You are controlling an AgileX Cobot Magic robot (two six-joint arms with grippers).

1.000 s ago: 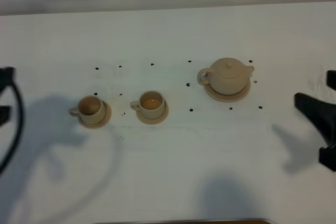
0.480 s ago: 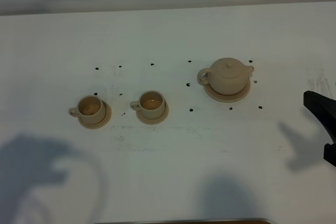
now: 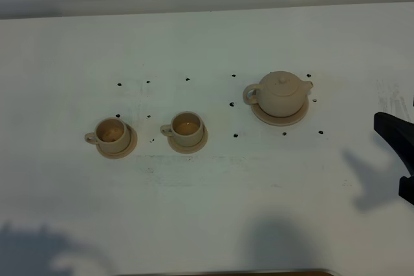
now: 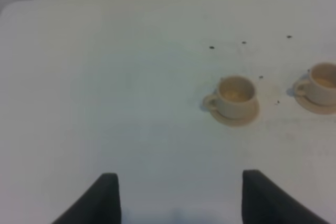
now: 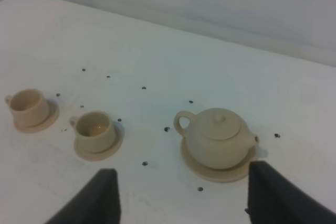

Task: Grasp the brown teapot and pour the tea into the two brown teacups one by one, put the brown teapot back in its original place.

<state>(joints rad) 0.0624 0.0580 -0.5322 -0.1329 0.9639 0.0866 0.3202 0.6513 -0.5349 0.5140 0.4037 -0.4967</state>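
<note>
Well, the brown teapot (image 3: 279, 94) is a squat, round piece in pale tan ceramic with a smooth, matte skin. It has a knobbed lid on top, a short stubby spout on one side and a loop handle on the other. It stands upright on its wide saucer (image 3: 284, 121), a flat round disc of the same clay, well ahead of the right gripper (image 5: 182, 167). That gripper's two dark, blunt fingers (image 5: 105, 198) are spread wide, holding nothing and touching nothing. Farther from those fingers, past the pot's handle side, sit the nearer teacup (image 3: 187, 127) and the farther teacup (image 3: 111, 132). Both are small matching tan cups with tiny loop handles, each upright on one of the small saucers (image 3: 188, 149). The nearer one shows an amber tint inside. The farther teacup lies ahead of the left gripper (image 4: 179, 174), whose fingers are likewise wide apart and empty. The table (image 3: 207, 211) is plain matte white, sprinkled with small dark dots (image 3: 235, 136) around the crockery.
</note>
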